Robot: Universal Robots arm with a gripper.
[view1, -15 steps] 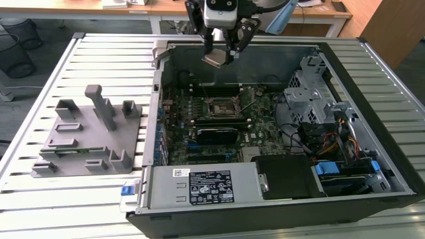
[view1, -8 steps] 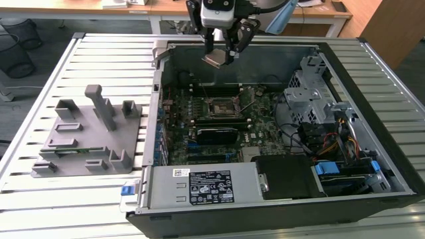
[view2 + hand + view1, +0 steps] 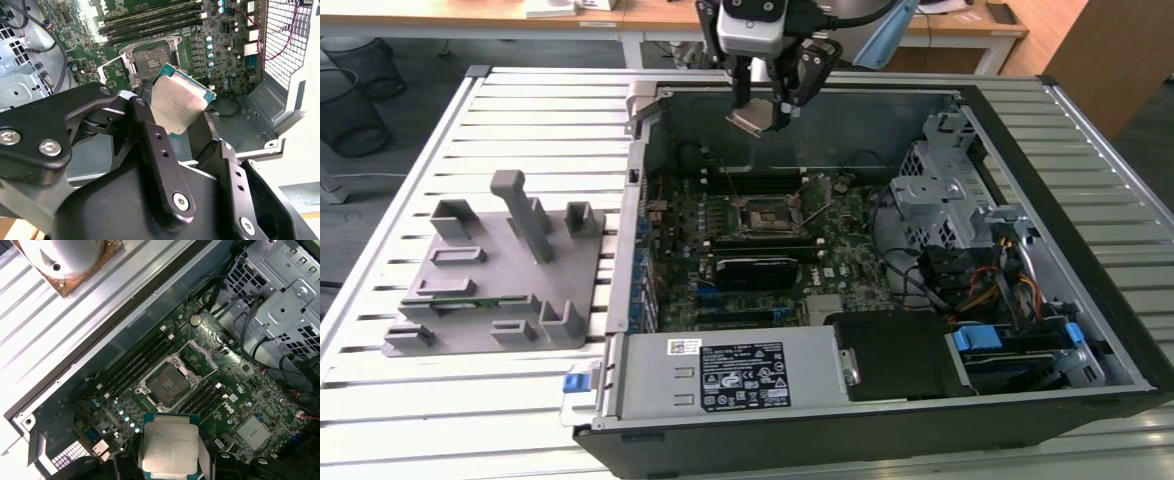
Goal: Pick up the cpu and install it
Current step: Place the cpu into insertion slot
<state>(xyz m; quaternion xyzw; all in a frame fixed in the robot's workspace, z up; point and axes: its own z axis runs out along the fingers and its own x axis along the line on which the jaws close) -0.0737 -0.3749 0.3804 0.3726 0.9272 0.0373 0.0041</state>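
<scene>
My gripper [image 3: 765,110] is shut on the cpu [image 3: 753,120], a small square chip with a silvery top, held tilted in the air above the far wall of the open computer case. In the second wrist view the cpu [image 3: 177,104] sits between the two black fingers [image 3: 152,145], its green rim showing. The first wrist view has the cpu [image 3: 169,446] in the foreground, with the open socket [image 3: 167,385] on the green motherboard below and beyond it. In the exterior view the socket [image 3: 758,217] lies well below the gripper, its metal frame lifted.
The black case [image 3: 1067,120] has tall walls around the motherboard. A metal drive cage [image 3: 947,190] and cables stand at the exterior view's right. A grey parts holder [image 3: 494,290] rests on the slatted table [image 3: 534,110] at the exterior view's left. The power supply [image 3: 734,375] fills the near side.
</scene>
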